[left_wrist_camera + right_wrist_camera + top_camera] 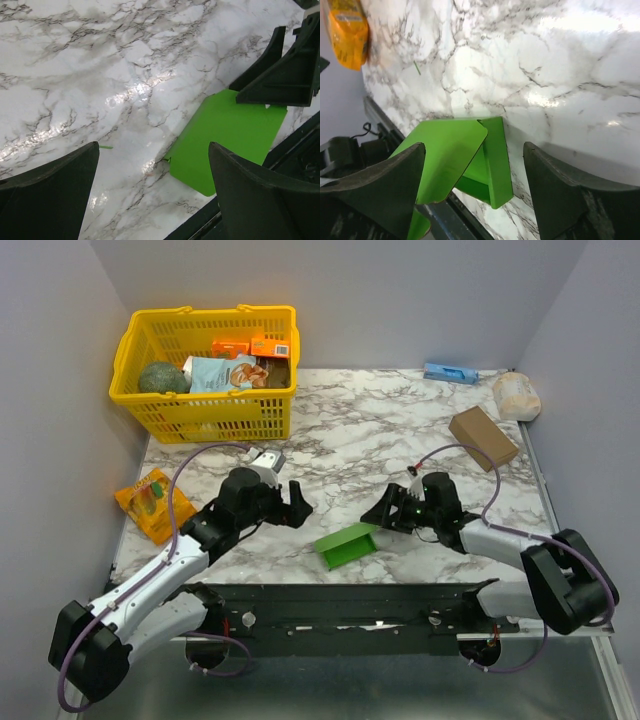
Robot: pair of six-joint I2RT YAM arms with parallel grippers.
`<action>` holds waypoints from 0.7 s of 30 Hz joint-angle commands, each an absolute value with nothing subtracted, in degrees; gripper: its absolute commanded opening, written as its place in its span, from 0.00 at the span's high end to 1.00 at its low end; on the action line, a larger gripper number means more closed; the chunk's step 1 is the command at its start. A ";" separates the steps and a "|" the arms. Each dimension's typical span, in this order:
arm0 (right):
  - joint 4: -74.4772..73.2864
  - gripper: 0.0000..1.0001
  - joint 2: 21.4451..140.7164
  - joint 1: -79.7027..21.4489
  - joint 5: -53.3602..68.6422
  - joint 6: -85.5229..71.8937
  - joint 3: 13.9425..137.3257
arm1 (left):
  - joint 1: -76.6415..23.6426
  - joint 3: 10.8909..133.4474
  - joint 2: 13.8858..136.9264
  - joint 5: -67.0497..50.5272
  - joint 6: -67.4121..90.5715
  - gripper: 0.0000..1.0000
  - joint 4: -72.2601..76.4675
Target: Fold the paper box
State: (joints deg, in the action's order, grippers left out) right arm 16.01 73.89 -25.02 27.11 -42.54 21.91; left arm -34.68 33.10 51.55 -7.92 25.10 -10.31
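looking from above first: the box (347, 543) lies part-folded on the table (380, 430), one panel raised like a wedge. it sits just ahead of the right gripper (378, 512) and off to the right of the left gripper (295, 505), near it but apart. both pairs of jaws stand wide and hold nothing. the black frame (330, 605) runs close in front of the box, so a shove from either arm could slide the light card onto it or off the marble.

from the left wrist, the left gripper (153, 150) is fully spread over bare marble, with the box (225, 132) ahead and to its right. the right gripper's fingers (280, 85) hang at the box's far edge. the risk i see is the two grippers clashing if both close in on such a small thing.

from the right wrist, the right gripper (474, 150) is spread wide around the box (455, 150). the raised flap is by one finger, with a clear gap on the other side, so nothing is gripped. with nothing pinning it, the flap may spring open again. a finger closing from here could also catch the flap's edge and crumple it instead of creasing it.
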 commanded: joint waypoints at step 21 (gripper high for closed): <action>10.98 0.17 34.63 -25.84 25.93 -26.01 11.08 | -67.32 32.69 54.31 20.21 19.16 0.02 -16.17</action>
